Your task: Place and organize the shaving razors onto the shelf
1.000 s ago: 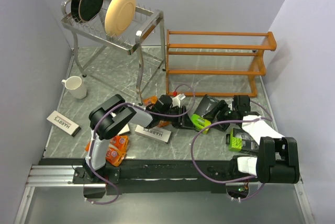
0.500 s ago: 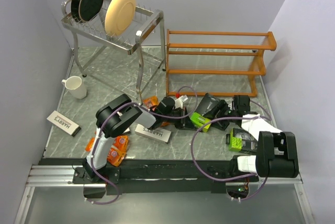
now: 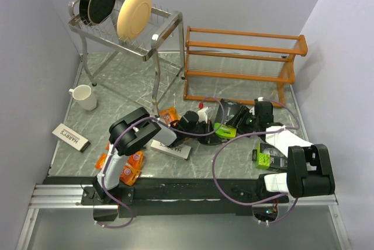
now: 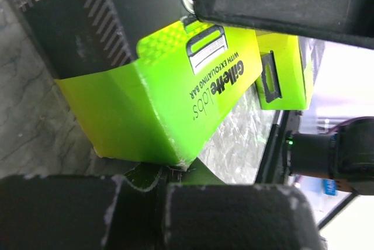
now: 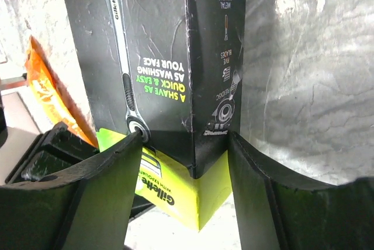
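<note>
A black-and-lime-green razor pack [image 3: 227,122] lies on the marble floor just in front of the orange-brown wooden shelf [image 3: 239,66]. My right gripper [image 3: 244,118] is shut on its black body, one finger on each side [image 5: 186,145]. My left gripper [image 3: 204,126] looks shut, with its fingers together right at the pack's lime end [image 4: 175,104]. A second lime pack [image 3: 266,158] lies near the right arm. White HARRY'S boxes lie at the left [image 3: 70,138] and in the middle [image 3: 171,148]. Orange packs [image 3: 169,114] lie near the left arm's base [image 3: 130,167] and by the left wrist.
A silver metal rack [image 3: 76,25] with two plates stands at the back left, one leg close to the shelf's left end. A white mug [image 3: 85,97] stands at the left. Purple cables loop over both arms. Walls close in the left, back and right sides.
My right gripper and the black-and-lime pack have moved a little toward the shelf. The shelf looks shifted slightly back.
</note>
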Tool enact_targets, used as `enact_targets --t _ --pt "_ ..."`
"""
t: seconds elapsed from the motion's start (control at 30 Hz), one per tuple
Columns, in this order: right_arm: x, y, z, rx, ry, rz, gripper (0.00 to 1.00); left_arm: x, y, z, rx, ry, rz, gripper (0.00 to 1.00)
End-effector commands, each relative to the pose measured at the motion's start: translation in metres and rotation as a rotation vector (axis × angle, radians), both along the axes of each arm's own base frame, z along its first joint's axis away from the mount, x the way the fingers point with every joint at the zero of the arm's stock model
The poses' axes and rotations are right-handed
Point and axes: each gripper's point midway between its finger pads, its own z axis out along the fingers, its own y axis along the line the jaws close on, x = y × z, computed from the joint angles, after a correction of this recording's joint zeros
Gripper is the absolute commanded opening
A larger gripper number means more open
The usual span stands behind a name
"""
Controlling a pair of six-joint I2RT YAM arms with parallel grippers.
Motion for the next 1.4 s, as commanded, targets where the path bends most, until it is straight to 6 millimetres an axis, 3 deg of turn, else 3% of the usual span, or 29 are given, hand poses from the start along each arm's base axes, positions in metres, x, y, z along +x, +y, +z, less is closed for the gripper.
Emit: enact_targets --t 0.0,0.03,0.07,0.2,0.27,0.33,0.47,0.63,0.67,0.73,0.77,0.83,0.87,0.93,1.0,1.07,1.17,1.37 --pt "0.014 0.017 0.023 -0.003 -0.074 0.046 0.77 -0.069 -0.01 -0.019 0.054 -0.019 -0.203 0.01" --pt "0.016 0.019 0.029 -0.01 -0.088 0.058 0.97 -0.07 -0.009 -0.017 0.054 -0.034 -0.205 0.01" --pt "0.018 0.023 0.035 -0.018 -0.104 0.08 1.0 -0.072 -0.005 -0.019 0.068 -0.036 -0.205 0.01" --pt "0.025 0.046 0.055 -0.116 -0.165 0.136 1.0 -0.076 -0.001 -0.009 0.069 -0.09 -0.209 0.01" --pt "0.027 0.049 0.053 -0.125 -0.139 0.116 1.0 -0.075 0.002 -0.009 0.08 -0.103 -0.2 0.01" --pt "0.027 0.046 0.036 -0.155 -0.064 0.072 1.0 -0.073 0.002 -0.005 0.086 -0.118 -0.187 0.01" --pt "0.038 0.05 0.03 -0.229 -0.044 0.08 1.0 -0.075 0.008 0.0 0.092 -0.131 -0.171 0.41" --pt "0.027 0.074 0.045 -0.216 -0.083 0.13 1.0 -0.074 0.022 0.018 0.104 -0.177 -0.161 0.62" --pt "0.026 0.076 0.049 -0.217 -0.094 0.136 1.0 -0.071 0.025 0.032 0.083 -0.19 -0.15 0.64" --pt "0.025 0.078 0.049 -0.214 -0.078 0.117 1.0 -0.072 0.036 0.036 0.092 -0.181 -0.147 0.7" --pt "0.026 0.077 0.049 -0.224 -0.055 0.106 1.0 -0.064 0.042 0.053 0.073 -0.198 -0.126 0.72" --pt "0.032 0.075 0.051 -0.25 -0.068 0.091 1.0 -0.058 0.063 0.053 0.125 -0.188 -0.074 0.76" --pt "0.037 0.075 0.053 -0.274 -0.073 0.077 1.0 -0.047 0.074 0.073 0.104 -0.212 -0.024 0.77" --pt "0.043 0.076 0.058 -0.272 -0.072 0.054 1.0 -0.038 0.1 0.073 0.168 -0.202 0.043 0.79" --pt "0.044 0.075 0.058 -0.278 -0.059 0.037 1.0 -0.01 0.118 0.102 0.17 -0.264 0.123 0.83" --pt "0.045 0.075 0.06 -0.278 -0.06 0.038 1.0 0.012 0.141 0.098 0.266 -0.263 0.205 0.88" --pt "0.045 0.075 0.052 -0.292 -0.035 0.038 1.0 0.035 0.154 0.096 0.313 -0.255 0.243 0.87" --pt "0.045 0.082 0.041 -0.394 -0.009 0.047 1.0 0.042 0.158 0.107 0.286 -0.27 0.272 0.86"
